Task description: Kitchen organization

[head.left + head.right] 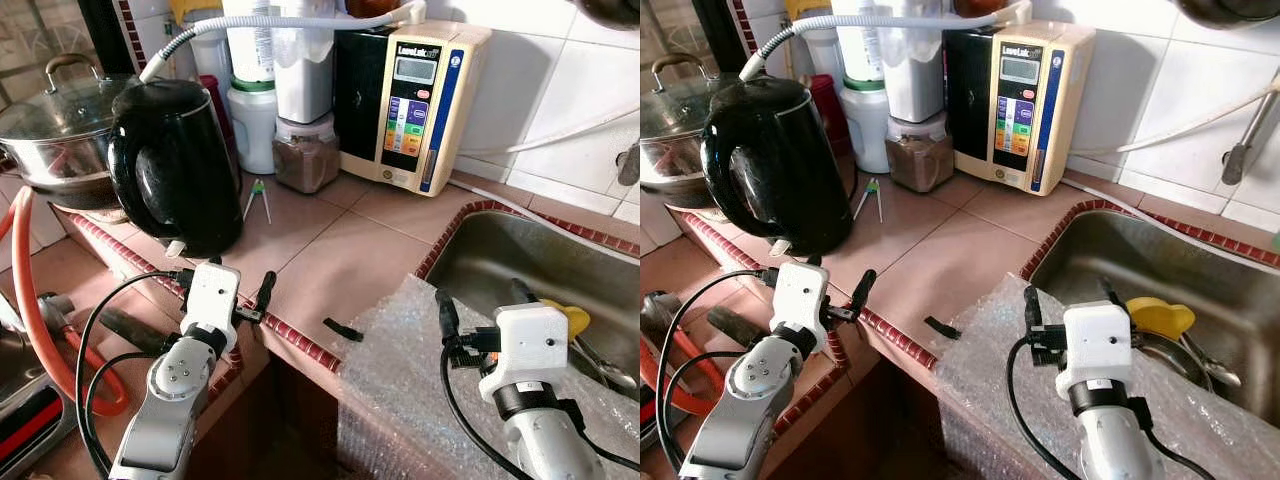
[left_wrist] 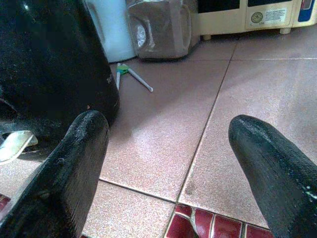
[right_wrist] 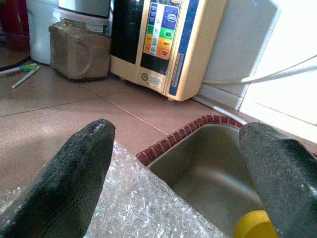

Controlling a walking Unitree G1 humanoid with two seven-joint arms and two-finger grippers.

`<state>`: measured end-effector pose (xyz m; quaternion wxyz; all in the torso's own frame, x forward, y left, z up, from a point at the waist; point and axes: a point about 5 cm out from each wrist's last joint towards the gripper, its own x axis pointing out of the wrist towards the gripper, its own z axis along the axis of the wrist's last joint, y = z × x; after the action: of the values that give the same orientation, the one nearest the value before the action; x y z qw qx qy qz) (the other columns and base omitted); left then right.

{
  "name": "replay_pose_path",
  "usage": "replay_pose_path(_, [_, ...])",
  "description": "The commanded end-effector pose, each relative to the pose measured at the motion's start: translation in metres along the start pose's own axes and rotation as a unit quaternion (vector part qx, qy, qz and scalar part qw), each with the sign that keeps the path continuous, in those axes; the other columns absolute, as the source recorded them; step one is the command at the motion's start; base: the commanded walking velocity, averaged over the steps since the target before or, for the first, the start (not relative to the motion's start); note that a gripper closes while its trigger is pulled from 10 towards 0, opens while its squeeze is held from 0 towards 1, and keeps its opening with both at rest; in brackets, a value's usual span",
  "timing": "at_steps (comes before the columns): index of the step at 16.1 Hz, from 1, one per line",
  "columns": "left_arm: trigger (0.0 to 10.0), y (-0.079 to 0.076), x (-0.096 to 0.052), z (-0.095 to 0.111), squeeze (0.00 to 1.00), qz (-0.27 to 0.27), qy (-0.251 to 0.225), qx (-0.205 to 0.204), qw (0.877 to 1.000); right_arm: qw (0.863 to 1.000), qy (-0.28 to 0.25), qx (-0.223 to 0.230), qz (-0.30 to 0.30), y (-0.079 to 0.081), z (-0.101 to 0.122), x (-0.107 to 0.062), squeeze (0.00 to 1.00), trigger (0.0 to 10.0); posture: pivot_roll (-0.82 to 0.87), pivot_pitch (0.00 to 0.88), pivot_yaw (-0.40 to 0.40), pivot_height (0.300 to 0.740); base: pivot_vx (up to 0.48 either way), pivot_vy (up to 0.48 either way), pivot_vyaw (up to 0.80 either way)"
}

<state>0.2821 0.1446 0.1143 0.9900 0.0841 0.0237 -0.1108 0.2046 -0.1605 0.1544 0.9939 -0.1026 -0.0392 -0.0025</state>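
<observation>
The black kettle (image 1: 172,165) stands upright on the tiled tabletop (image 1: 340,250) just ahead and slightly left of the left hand (image 1: 225,290), whose fingers are spread empty (the right hand (image 1: 480,310), also spread, hovers over bubble wrap (image 1: 400,380) well apart).

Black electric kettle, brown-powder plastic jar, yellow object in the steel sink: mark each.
Black electric kettle (image 1: 180,165), left eye view, on its glossy side wall.
Brown-powder plastic jar (image 1: 305,158), left eye view, on its front face.
Yellow object (image 1: 1160,318), right eye view, on its top surface, in the steel sink (image 1: 1110,250).
</observation>
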Motion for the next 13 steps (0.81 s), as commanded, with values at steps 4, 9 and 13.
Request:
replay_pose_path(4, [10.0, -0.001, 0.0034, 0.0009, 0.0, -0.005, 0.004, 0.004, 1.0, 1.0, 0.003, 0.002, -0.003, -0.0022, -0.0003, 0.0028, 0.0, 10.0, 0.01, 0.0, 0.03, 0.74, 0.0, 0.0, 0.0])
replay_pose_path(9, [10.0, -0.0005, 0.0043, 0.0005, 0.0, -0.006, 0.008, 0.004, 1.0, 1.0, 0.003, 0.005, -0.003, -0.001, -0.0009, 0.0048, 0.0, 10.0, 0.01, 0.0, 0.035, 0.74, -0.048, 0.0, 0.0])
replay_pose_path(13, [10.0, 0.0003, 0.0057, 0.001, 0.0, -0.006, 0.009, 0.005, 1.0, 1.0, 0.002, 0.006, -0.005, -0.0015, -0.0009, 0.0058, 0.0, 10.0, 0.01, 0.0, 0.038, 0.74, -0.259, 0.0, 0.0])
